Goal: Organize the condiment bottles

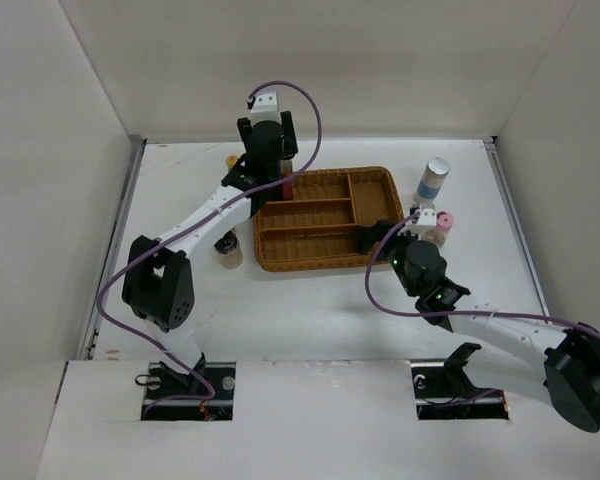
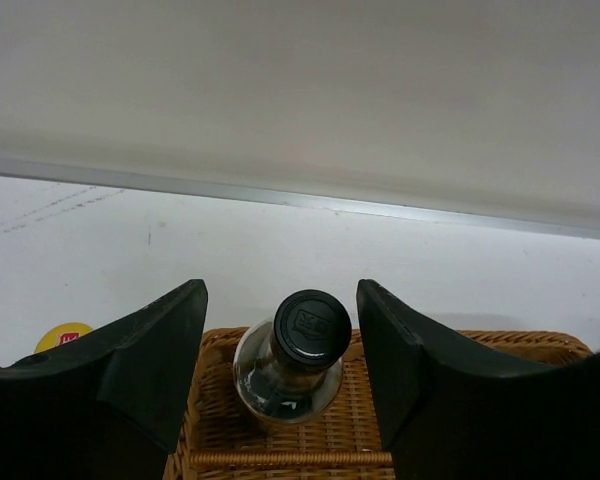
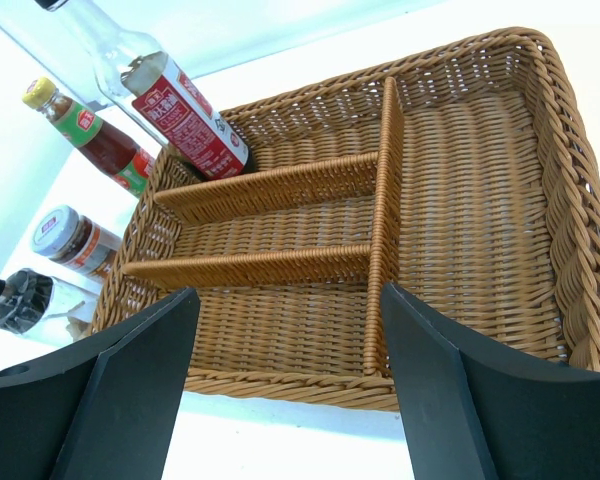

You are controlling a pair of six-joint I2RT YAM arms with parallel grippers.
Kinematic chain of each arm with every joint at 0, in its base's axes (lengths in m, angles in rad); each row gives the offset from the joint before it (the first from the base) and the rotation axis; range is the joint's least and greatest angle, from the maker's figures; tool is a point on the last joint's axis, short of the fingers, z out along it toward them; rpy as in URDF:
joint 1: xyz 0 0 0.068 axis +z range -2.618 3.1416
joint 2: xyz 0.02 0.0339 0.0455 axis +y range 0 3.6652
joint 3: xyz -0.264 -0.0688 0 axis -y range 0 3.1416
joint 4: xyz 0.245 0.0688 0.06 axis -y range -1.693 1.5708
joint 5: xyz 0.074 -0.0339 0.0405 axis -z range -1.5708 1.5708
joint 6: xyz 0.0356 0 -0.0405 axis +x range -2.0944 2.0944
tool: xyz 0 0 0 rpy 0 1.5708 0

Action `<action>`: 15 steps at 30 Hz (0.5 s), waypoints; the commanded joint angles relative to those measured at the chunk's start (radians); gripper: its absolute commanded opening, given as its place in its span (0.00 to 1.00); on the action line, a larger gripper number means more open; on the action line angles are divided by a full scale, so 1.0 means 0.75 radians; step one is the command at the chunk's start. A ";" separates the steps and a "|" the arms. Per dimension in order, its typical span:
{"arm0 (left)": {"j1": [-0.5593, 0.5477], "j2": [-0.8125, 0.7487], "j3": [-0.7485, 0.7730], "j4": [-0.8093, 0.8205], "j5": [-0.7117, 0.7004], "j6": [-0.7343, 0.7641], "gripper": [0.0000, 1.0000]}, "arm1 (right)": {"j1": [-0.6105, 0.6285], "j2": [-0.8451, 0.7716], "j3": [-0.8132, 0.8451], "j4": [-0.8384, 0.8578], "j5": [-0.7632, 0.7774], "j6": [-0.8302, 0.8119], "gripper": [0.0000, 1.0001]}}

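Left wrist view is showing me the tall clear black-capped bottle (image 2: 292, 372) standing upright in the far left corner of the wicker tray (image 2: 480, 345), at the end of its farthest long slot. The left gripper (image 2: 280, 284) is straddling it, released, with a gap showing on each side between fingers and glass. The bottle is carrying a red label and a black cap. The red yellow-capped sauce bottle (image 3: 105, 140) is standing just outside that tray corner, with the lavender-lidded jar (image 3: 70, 235) and dark squat bottle (image 3: 25, 300) nearer along the left rim. The white blue-banded cylinder (image 1: 433, 180) and pink-lidded jar (image 1: 442, 225) are waiting beside the right rim. My right gripper (image 3: 290, 292) is hanging spread and unladen at the tray's near right corner.
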 commanded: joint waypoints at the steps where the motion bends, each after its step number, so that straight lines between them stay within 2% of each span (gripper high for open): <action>1: -0.004 -0.086 0.018 0.037 -0.011 -0.001 0.60 | -0.004 -0.012 0.009 0.066 -0.010 0.008 0.80; 4: 0.004 -0.163 -0.007 0.029 -0.023 -0.007 0.61 | -0.008 -0.008 0.007 0.066 -0.012 0.010 0.80; 9: 0.022 -0.331 -0.156 0.015 -0.052 -0.046 0.59 | -0.006 -0.012 0.009 0.064 -0.012 0.010 0.80; 15: 0.122 -0.484 -0.454 0.004 -0.050 -0.236 0.55 | -0.006 -0.012 0.009 0.066 -0.014 0.012 0.80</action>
